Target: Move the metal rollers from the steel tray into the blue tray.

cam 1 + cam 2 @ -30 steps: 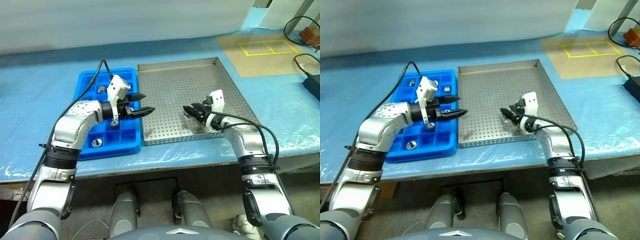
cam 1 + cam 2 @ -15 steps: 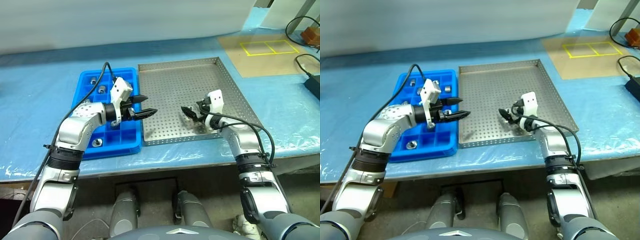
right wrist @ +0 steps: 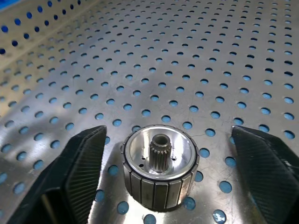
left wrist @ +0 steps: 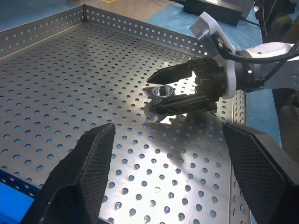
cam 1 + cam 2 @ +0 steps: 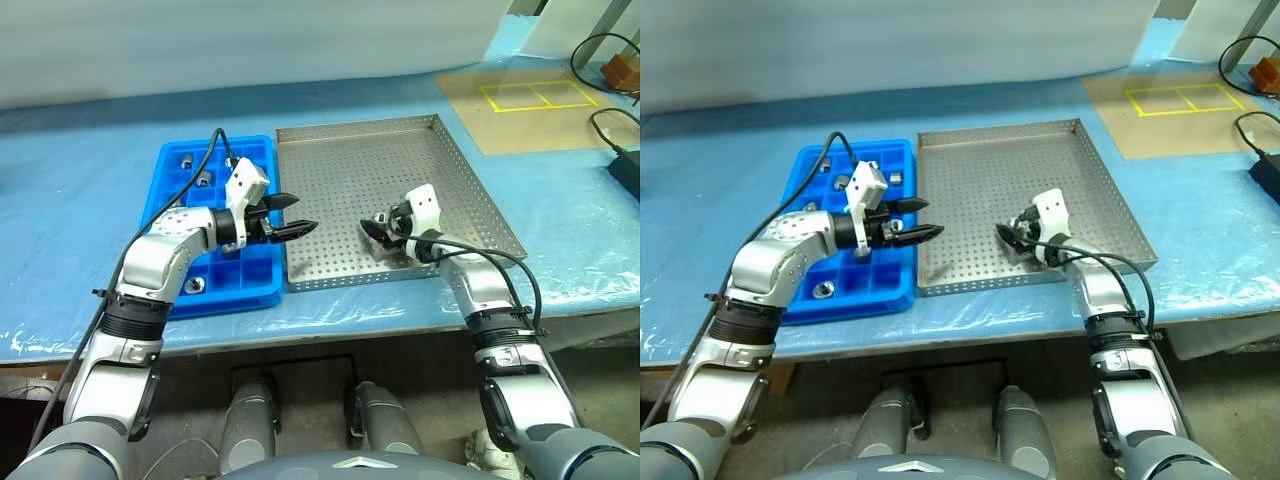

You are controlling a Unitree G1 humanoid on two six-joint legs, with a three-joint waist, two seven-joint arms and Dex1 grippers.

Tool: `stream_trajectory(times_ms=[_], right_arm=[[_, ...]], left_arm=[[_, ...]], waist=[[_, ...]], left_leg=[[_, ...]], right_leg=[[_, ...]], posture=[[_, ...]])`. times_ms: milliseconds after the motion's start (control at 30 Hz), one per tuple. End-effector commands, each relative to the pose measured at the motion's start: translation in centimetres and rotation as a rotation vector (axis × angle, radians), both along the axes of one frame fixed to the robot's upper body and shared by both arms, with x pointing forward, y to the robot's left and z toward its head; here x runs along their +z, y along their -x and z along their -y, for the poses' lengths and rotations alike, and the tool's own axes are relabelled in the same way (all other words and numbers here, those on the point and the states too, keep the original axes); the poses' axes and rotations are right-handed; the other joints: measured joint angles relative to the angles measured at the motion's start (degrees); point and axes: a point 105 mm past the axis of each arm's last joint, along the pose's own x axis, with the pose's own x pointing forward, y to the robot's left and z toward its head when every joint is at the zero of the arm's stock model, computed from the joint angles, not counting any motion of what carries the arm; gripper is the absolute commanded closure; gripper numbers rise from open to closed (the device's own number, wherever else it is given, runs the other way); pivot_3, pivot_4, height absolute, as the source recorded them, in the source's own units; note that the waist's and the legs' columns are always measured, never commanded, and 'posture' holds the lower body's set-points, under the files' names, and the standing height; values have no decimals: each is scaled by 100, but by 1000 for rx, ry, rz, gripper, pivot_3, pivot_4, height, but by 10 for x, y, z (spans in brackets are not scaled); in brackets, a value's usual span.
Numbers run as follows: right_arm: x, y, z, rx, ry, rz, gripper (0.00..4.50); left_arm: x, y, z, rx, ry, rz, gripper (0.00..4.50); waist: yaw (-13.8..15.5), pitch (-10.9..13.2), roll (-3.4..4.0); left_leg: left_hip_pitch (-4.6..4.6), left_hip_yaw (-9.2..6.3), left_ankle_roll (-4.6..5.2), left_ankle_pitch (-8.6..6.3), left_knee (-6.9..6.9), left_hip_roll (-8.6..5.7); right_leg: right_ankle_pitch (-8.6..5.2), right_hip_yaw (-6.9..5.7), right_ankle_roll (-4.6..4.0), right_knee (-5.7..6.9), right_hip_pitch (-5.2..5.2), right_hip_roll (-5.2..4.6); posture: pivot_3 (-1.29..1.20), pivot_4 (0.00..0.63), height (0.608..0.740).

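Note:
A metal roller (image 3: pixel 159 165), a short ribbed silvery cylinder with a toothed hub, stands on the perforated floor of the steel tray (image 5: pixel 350 165) about midway across its front half. My right gripper (image 3: pixel 168 135) is open, one finger on either side of the roller and both apart from it; the left wrist view shows the same roller (image 4: pixel 162 91). My left gripper (image 5: pixel 303 212) is open and empty, hovering level over the seam between the steel tray and the blue tray (image 5: pixel 215 143). Rollers (image 5: pixel 203 178) lie in a few of the blue tray's compartments.
Both trays sit side by side on a table covered in blue film, close to its front edge (image 5: pixel 330 315). At the back right lie a brown board with yellow tape squares (image 5: pixel 530 95), black cables (image 5: pixel 600 50) and a black box (image 5: pixel 625 165).
My right gripper has rolled at the wrist and its fingers have spread wider around the roller. The left arm has shifted slightly to the right.

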Motion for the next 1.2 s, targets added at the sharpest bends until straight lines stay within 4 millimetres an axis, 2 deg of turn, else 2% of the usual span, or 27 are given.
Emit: stream_trajectory(times_ms=[33, 100, 133, 233, 267, 367, 467, 533, 600, 667, 833, 933, 1033, 1133, 1200], right_arm=[[-6, 0, 1, -3, 23, -14, 1325], [-6, 0, 1, 0, 28, -12, 1997], [-4, 1, -3, 21, 16, -2, 1997], [2, 1, -8, 40, 15, 18, 2744], [3, 0, -7, 30, 23, 22, 2855], [20, 4, -22, 115, -27, 65, 2846], [37, 1, -33, 128, -31, 110, 2846], [54, 4, -48, 189, -61, 144, 2846], [79, 11, -74, 299, -89, 201, 2846], [92, 14, -96, 379, -64, 244, 2846], [104, 30, -139, 589, -40, 273, 2846], [97, 45, -160, 730, 32, 276, 2846], [91, 63, -171, 859, 32, 248, 2846], [88, 66, -176, 905, 20, 213, 2846], [79, 72, -179, 950, 6, 128, 2846]], left_arm=[[14, 1, 1, -11, 4, 57, 630], [15, 0, -1, -8, 3, 59, 630], [16, 0, -2, -5, 1, 62, 630], [18, -2, -7, 7, -13, 78, 630], [19, -2, -10, 14, -18, 86, 630], [26, -3, -23, 45, -31, 111, 630], [31, 1, -36, 70, -44, 129, 630], [34, 6, -44, 82, -55, 141, 630], [35, 6, -62, 153, -84, 160, 630], [33, 4, -83, 227, -125, 165, 630], [41, 16, -109, 299, -156, 181, 630], [33, 29, -116, 304, -206, 162, 630], [27, 45, -116, 277, -243, 142, 630], [27, 55, -114, 271, -240, 130, 630], [23, 63, -110, 264, -235, 111, 630]], waist=[[0, 0, 0], [0, -1, -1], [-1, -1, -1], [0, -1, -1], [0, -1, -1], [-6, 0, -1], [-14, 1, 1], [-11, 2, 2], [-13, 3, 3], [3, 4, 4], [137, 3, 1], [219, 4, -1], [354, 4, -5], [491, 5, -6], [543, 4, -7]], left_leg=[[3, 0, 0, 0, 0, 0], [6, 0, 0, 0, 1, 0], [7, 0, 0, 0, 1, 0], [7, 0, 0, 0, 0, 1], [6, 0, 0, 0, 0, 2], [6, 0, 0, 0, -2, 3], [2, 0, -1, 1, -5, 5], [1, 0, -2, 1, -7, 5], [0, 0, -2, 1, -8, 5], [-1, 1, -6, 3, -12, 8], [3, 0, -20, 11, -30, 13], [-4, 0, -21, 12, -43, 9], [-6, -1, -24, 14, -58, 8], [-6, -3, -29, 16, -63, 8], [-2, -5, -34, 19, -64, 9]], right_leg=[[0, 0, 0, 0, 3, 0], [0, 0, 0, 0, 6, 0], [0, 0, 0, 0, 6, 0], [0, 0, 0, 1, 5, 0], [0, 0, 0, 0, 5, 1], [0, 0, 0, 0, 3, 2], [0, 1, 0, 2, -6, 4], [0, 1, 0, 2, -8, 3], [0, 2, -1, 1, -9, 3], [-1, 1, -1, 5, -16, 4], [-3, -3, -5, 3, -17, 4], [-5, -3, -8, -2, -24, 3], [-8, -8, -12, -7, -29, 2], [-8, -11, -12, -6, -29, 2], [-8, -12, -12, -2, -28, 2]], posture=[[-233, 150, 740], [-232, 150, 740], [-231, 150, 740], [-227, 150, 740], [-226, 150, 740], [-217, 150, 740], [-190, 150, 740], [-169, 150, 740], [-133, 150, 740], [-91, 150, 740], [24, 150, 740], [80, 150, 740], [133, 150, 740], [180, 150, 740], [213, 150, 740]])
